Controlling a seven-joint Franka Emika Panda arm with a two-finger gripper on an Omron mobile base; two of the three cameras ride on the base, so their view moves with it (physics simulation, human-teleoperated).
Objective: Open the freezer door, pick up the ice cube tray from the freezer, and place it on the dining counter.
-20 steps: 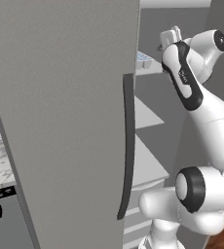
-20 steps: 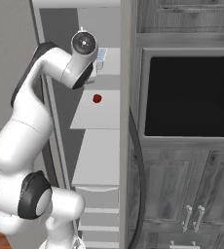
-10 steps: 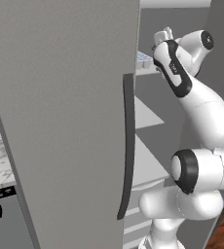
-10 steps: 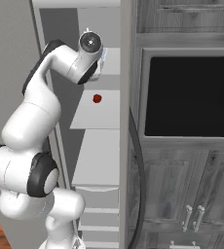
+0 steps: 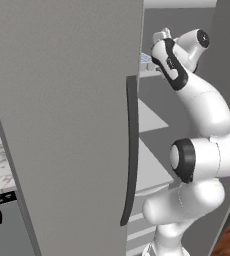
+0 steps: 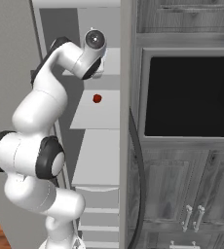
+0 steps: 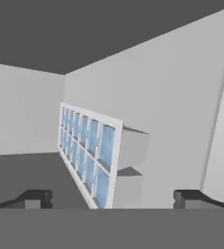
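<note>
Jaws spread wide, ice cube tray (image 7: 92, 158) between them, seemingly untouched

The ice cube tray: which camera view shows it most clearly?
The hand view shows the ice cube tray best: its grid of pale-blue cells lies between the open gripper tips. The left base view shows a small blue corner past the freezer door. In the right base view the arm hides it.
</note>
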